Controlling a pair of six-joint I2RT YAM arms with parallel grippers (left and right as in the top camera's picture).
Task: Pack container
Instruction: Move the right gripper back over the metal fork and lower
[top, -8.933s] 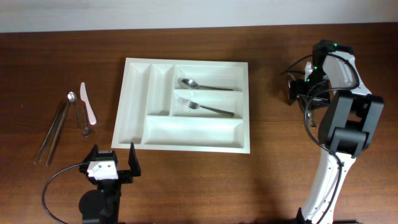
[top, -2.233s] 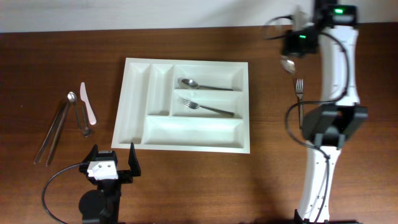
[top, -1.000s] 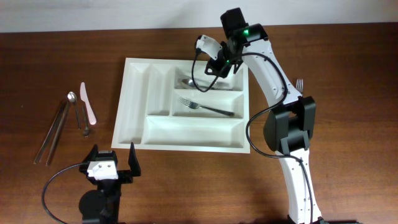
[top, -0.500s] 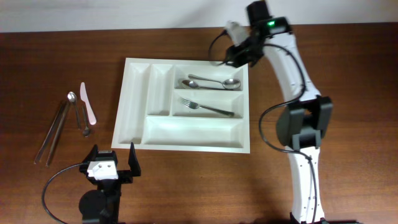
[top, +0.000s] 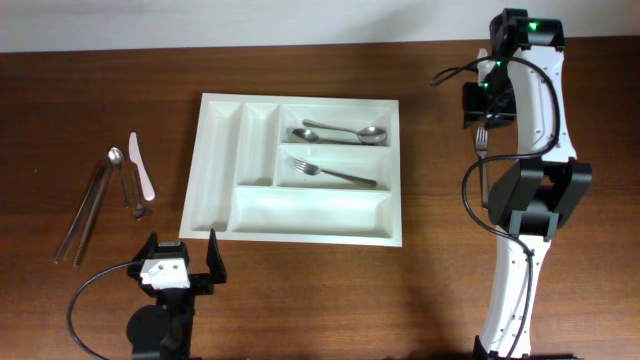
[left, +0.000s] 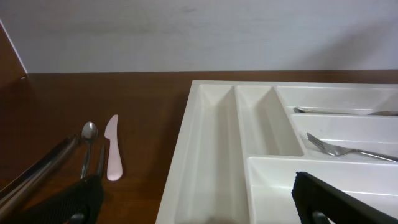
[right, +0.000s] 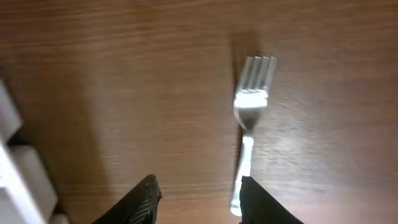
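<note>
While right tool (right: 199, 200) hangs over bench (top: 450, 250) right of container (top: 300, 100), fingers spread and gripping nothing, loose fork (right: 252, 106) lies flat beneath it, handle end near one fingertip in wrist view. Container sits flat mid-bench, well apart from loose fork. Top long compartment: two spoons (top: 340, 131). Middle long compartment: tray fork (top: 335, 175). Left tool (top: 182, 252) near front edge, fingers wide apart, empty. Tongs (top: 85, 210), small spoon (top: 115, 160) and pink knife (top: 142, 168) lie left of container.

The place looks like a robotics lab bench. A dark brown wooden worktop (top: 100, 80) meets a plain white wall (left: 199, 31). A white-and-black robot arm (top: 520, 270) and a smaller black robot arm (top: 165, 320) trail loose cables.
</note>
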